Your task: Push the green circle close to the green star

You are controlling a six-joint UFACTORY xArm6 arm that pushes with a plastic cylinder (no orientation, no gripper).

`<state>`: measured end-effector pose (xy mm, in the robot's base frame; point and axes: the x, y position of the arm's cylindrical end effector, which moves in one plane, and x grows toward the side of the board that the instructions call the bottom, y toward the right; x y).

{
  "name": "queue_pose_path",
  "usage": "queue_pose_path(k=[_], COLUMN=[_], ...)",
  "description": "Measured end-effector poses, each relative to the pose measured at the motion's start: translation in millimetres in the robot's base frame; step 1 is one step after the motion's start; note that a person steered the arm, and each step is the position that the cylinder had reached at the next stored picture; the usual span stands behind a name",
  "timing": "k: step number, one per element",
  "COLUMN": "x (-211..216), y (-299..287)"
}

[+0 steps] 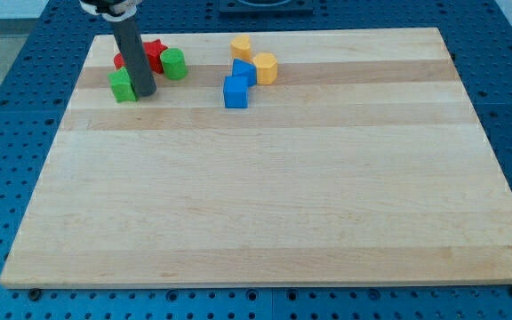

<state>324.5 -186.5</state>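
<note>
The green circle (174, 63) stands near the board's top left. The green star (122, 85) lies a little to its lower left, about one block's width away. My tip (145, 92) rests on the board right beside the green star's right edge, below and left of the green circle. The dark rod rises from it and hides part of the red blocks (153, 53) behind it.
Two red blocks sit just above the green star, left of the green circle. Two blue blocks (236, 90) and two yellow blocks (265, 68) cluster at the top middle. The wooden board (274, 196) lies on a blue perforated table.
</note>
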Motion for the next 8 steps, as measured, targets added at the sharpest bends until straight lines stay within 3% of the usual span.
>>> queue_pose_path(k=[3, 4, 6, 7, 8], x=[-24.6, -10.8, -13.3, -57.1, -60.6], y=[9.6, 55.0, 76.3, 73.9, 73.9])
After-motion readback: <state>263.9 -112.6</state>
